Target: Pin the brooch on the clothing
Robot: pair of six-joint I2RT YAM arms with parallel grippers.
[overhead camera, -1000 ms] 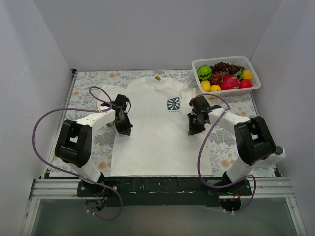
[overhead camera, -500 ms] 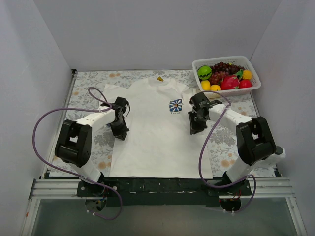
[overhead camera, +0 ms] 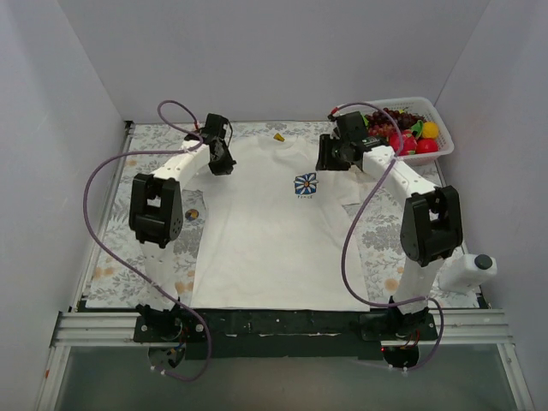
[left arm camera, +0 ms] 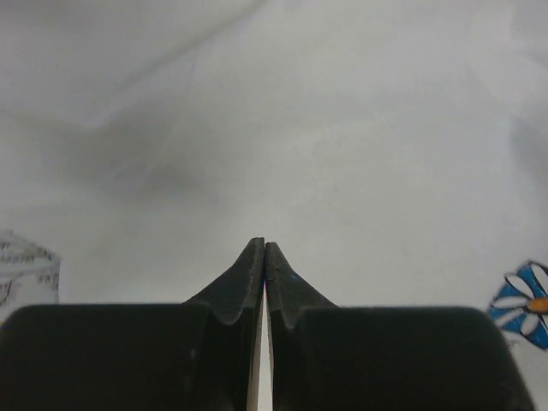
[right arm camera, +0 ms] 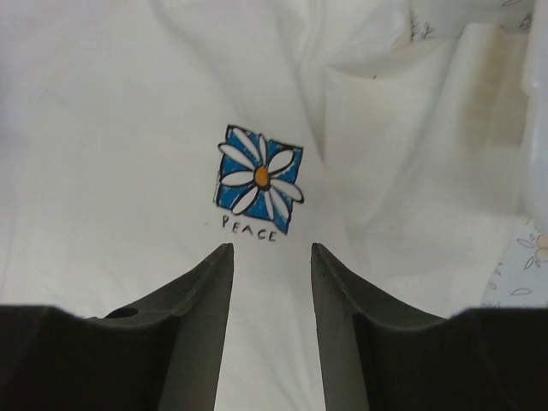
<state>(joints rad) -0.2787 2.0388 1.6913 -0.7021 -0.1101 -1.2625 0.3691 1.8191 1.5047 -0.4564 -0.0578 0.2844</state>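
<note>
The brooch (overhead camera: 193,214) lies as a small round brownish disc on the flowered mat (overhead camera: 163,137), just beside the left side edge of the T-shirt (overhead camera: 274,240) and not on the cloth; from above we cannot tell whether it touches that edge. It sits close to the dark elbow block of the left arm (overhead camera: 157,214) and well apart from both sets of fingers. The T-shirt is spread flat on the mat with its collar toward the far wall and its hem toward the arm bases. The small blue daisy print (overhead camera: 303,183) is on its chest, toward the right sleeve, and in the right wrist view we read "PEACE" under it. A small yellow tag (overhead camera: 276,136) shows at the collar. The left fingers (left arm camera: 255,261) are up by the shirt's left shoulder. In the wrist view we see them clenched tip to tip over plain white fabric, and we cannot tell whether any cloth is pinched between them. The right fingers (right arm camera: 216,278) are near the right shoulder, released, with a clear gap between them and nothing in it; the daisy print lies just ahead of their tips. Beyond the right sleeve, at the far right corner of the mat, stands a white basket (overhead camera: 443,147) filled with fruit (overhead camera: 398,141).
</note>
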